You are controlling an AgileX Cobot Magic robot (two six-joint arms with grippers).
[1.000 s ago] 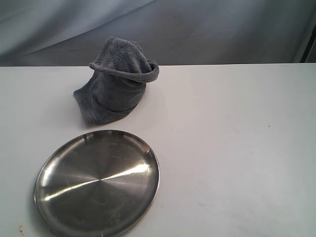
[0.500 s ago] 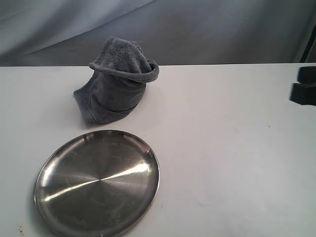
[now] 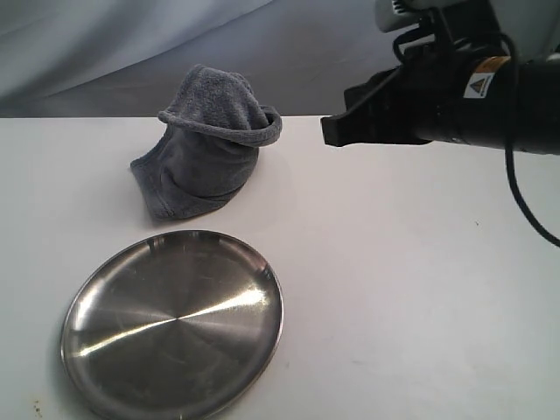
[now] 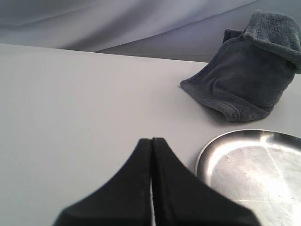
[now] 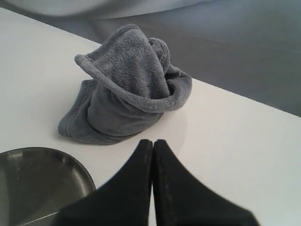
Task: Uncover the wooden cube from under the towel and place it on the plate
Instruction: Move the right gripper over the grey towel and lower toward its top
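A dark grey-blue towel (image 3: 208, 149) (image 4: 247, 70) (image 5: 129, 89) stands heaped in a tall rumpled mound at the back of the white table. The wooden cube is hidden. Nearer the front lies the round steel plate (image 3: 175, 322) (image 4: 254, 169) (image 5: 42, 181), with nothing on it. My right gripper (image 3: 337, 131) (image 5: 153, 142) hangs shut and empty in the air to the right of the towel, a short gap away, pointing at it. My left gripper (image 4: 151, 140) is shut and empty, low over the table beside the plate; it is out of the exterior view.
The white table (image 3: 420, 289) runs wide to the right of the plate and towel. A grey-blue cloth backdrop (image 3: 131, 44) hangs behind the table's back edge, close behind the towel.
My right arm has come in from the right edge of the exterior view and moved left toward the towel. Towel and plate have not moved.
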